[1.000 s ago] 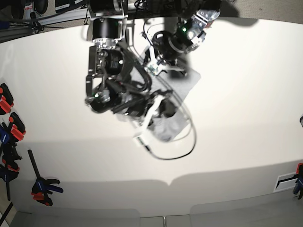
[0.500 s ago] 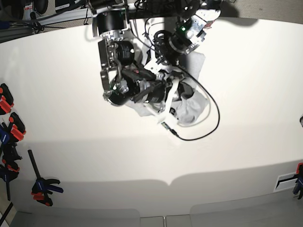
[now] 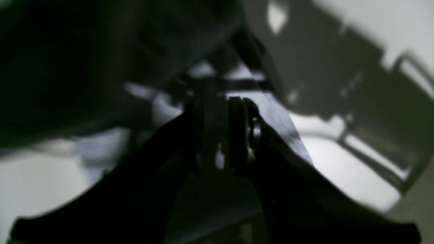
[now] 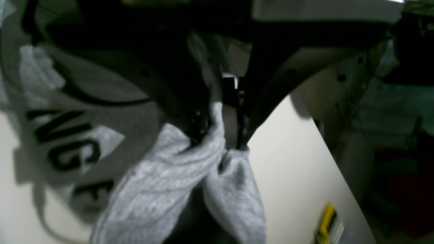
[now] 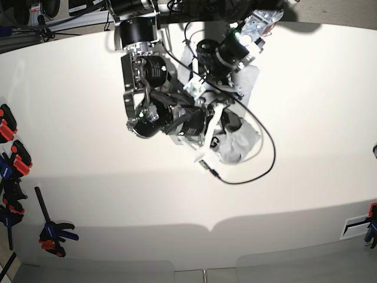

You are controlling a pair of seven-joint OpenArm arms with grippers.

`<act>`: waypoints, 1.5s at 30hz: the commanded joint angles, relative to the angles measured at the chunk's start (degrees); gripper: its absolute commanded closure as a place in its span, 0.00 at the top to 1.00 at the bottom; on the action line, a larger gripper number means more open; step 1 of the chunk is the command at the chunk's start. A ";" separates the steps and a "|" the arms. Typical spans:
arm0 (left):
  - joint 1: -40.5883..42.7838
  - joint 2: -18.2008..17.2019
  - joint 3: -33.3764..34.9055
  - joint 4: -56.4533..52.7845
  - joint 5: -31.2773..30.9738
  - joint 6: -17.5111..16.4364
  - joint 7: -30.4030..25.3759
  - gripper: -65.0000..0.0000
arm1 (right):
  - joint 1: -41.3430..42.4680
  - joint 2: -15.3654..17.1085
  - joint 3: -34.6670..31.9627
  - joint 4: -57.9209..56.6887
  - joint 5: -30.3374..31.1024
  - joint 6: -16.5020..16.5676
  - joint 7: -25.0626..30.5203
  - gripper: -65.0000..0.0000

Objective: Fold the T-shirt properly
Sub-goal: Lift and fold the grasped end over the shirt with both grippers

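Heather-grey T-shirt [image 4: 176, 176] bunched on the white table [image 5: 306, 106], black lettering showing.
The right gripper [image 4: 223, 135] is clamped on a fold that hangs toward 6 o'clock; the left gripper [image 3: 230, 132] looks nearly closed, its hold impossible to tell.

White table [image 5: 306, 118] under me, mostly bare. Bunch of clamps, red/black and blue/black, along left edge [image 5: 13, 171], one more lying near-left [image 5: 54, 231]. Black cable [image 5: 259, 159] looping over tabletop mid-scene. White vent plate [image 5: 357, 224] near-right corner.
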State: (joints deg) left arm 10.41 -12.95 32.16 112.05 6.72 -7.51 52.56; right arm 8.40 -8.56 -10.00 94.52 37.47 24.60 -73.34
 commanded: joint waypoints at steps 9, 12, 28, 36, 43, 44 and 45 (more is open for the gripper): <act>9.84 -6.25 -0.11 2.03 0.90 1.84 7.04 0.17 | 1.07 -0.44 -0.11 0.90 1.70 0.07 1.07 0.00; 13.99 -8.85 -0.31 1.70 6.32 12.44 -6.40 0.17 | 1.09 -0.44 -0.11 0.90 1.73 0.07 1.07 0.00; 4.70 -1.68 -0.31 -18.73 9.35 14.38 -8.52 0.17 | 0.96 -0.44 -0.15 0.90 1.70 0.07 0.42 0.00; 4.52 -1.20 -0.31 -15.93 9.92 14.38 -5.77 0.17 | 0.98 -0.44 -0.15 0.90 1.49 0.13 0.52 0.00; 4.52 -1.20 -0.31 -15.08 9.97 14.38 -4.72 0.17 | 0.96 -0.44 -0.15 0.90 1.53 0.33 1.40 0.28; 4.52 -1.20 -0.31 -14.97 10.16 14.38 -3.87 0.17 | 0.96 -0.44 -0.15 0.90 1.66 0.33 1.44 0.30; 4.52 -1.20 -0.28 -14.75 10.97 14.40 -2.69 0.17 | 0.98 -0.44 -0.15 0.90 1.84 0.31 1.42 0.31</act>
State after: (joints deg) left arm 14.09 -13.82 31.81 97.45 18.59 7.44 46.02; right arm 8.23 -8.56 -10.02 94.45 37.76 24.58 -73.10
